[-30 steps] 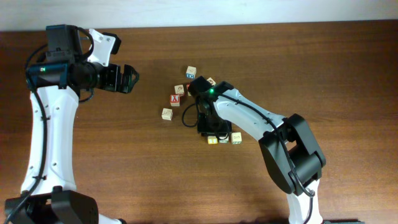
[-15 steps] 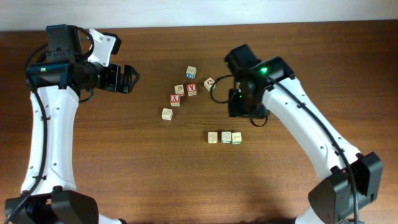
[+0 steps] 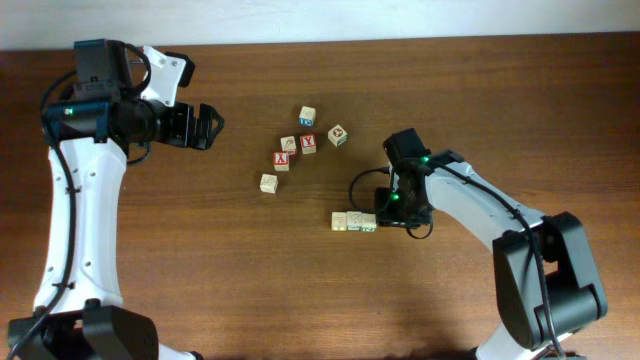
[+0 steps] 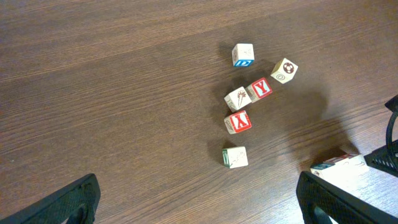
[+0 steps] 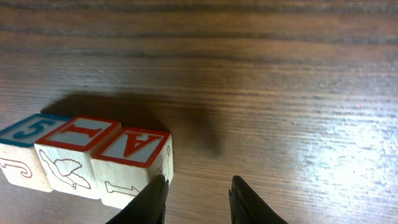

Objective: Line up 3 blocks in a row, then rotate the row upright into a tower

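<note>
1. The right gripper hung low over the desk near its middle. Its two fingers stood apart with only bare wood between them, and nothing was clamped.
2. The row of three blocks lay near the desk's middle. The cubes touched face to face, and the row's long axis ran parallel to the desk's far edge.
3. The claw sat at the row's right end. In the wrist view the end block, lettered A, lay just outside the gap with one finger at its corner. Whether finger and wood touched could not be told.
4. Turning that block would likely call for a sideways shift along the row's axis so that the fingers straddled it. Its neighbour, pressed against it, left little room on that side.
5. The left gripper hovered toward the desk's far left corner, jaws wide and empty, well apart from the row. The right arm was plainly the nearer.
6. A blue-lettered cube and two red-faced cubes lay scattered between the row and the far edge, clear of both claws.
</note>
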You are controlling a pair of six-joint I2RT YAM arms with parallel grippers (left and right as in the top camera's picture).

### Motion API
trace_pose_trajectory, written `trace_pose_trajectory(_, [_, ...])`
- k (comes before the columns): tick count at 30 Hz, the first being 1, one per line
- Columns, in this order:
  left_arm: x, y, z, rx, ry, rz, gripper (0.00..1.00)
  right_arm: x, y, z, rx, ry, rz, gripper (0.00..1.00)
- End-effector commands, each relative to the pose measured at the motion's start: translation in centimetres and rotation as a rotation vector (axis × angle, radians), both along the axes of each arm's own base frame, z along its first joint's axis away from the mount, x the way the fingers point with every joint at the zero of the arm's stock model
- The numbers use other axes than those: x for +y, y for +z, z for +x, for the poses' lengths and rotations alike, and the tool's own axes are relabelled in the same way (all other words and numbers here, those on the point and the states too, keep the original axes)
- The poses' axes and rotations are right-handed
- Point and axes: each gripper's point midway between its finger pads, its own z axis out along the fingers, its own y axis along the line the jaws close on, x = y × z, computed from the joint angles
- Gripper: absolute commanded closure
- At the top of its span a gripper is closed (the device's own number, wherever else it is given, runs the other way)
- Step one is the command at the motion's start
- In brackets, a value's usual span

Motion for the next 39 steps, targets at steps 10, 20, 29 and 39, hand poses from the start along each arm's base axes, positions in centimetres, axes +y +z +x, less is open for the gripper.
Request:
trace_pose_trajectory(10, [0.0, 0.4, 0.2, -0.016, -0.013, 0.006, 0.01, 5.3, 4.9, 6.4, -0.213, 0.007, 0.057, 0.67])
trace_pose_trajectory(20, [0.0, 0.4, 0.2, -0.015, -0.013, 0.006, 0.01, 7.3, 0.9, 3.2, -0.123, 0.053, -0.079, 0.82])
trace_pose_trajectory(29, [0.0, 0.4, 0.2, -0.016, -0.013, 0.006, 0.01, 7.1, 0.8, 2.7, -0.104, 0.056, -0.083, 0.82])
trace_pose_trajectory(39, [0.0, 0.4, 0.2, -0.016, -0.013, 0.006, 0.01, 7.0, 0.8, 2.5, -0.095, 0.056, -0.087, 0.81])
